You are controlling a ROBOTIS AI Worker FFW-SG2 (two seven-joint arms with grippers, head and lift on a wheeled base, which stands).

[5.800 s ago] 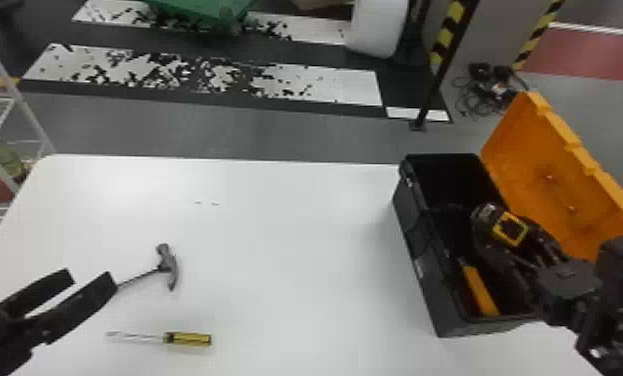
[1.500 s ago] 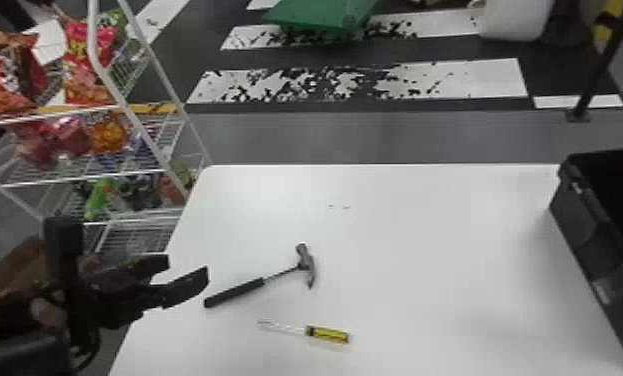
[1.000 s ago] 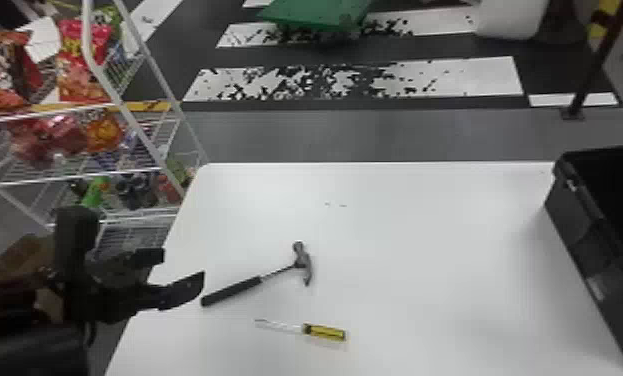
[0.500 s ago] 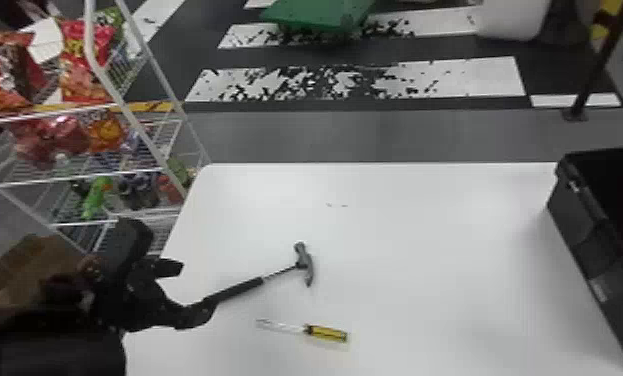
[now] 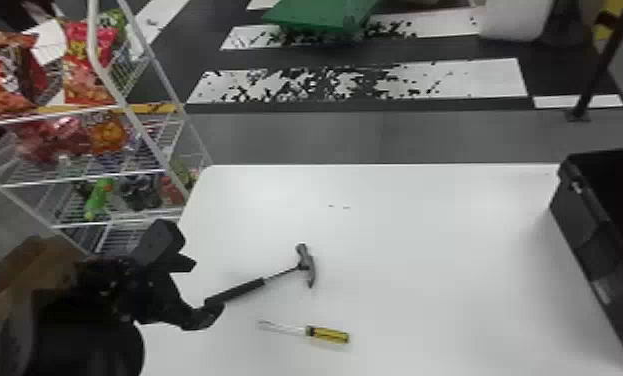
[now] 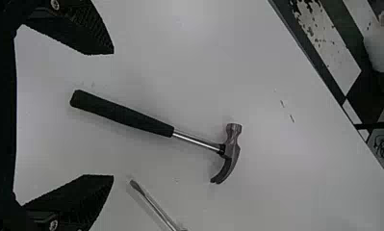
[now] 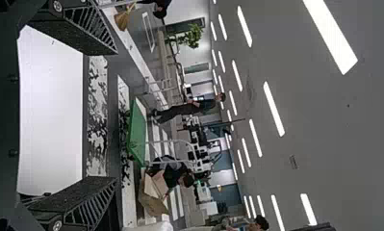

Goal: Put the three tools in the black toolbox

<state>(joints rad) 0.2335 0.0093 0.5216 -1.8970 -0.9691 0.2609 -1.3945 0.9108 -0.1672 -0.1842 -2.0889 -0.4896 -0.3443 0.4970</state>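
On the left we have a white wire rack with snack bags. Next, our left gripper holds its fingers wide apart, the end of the hammer's black handle below them, ungripped. The hammer lies on the white table, the yellow-handled screwdriver near it. At the right edge we see the black toolbox. In the right wrist view, our right gripper is open and empty
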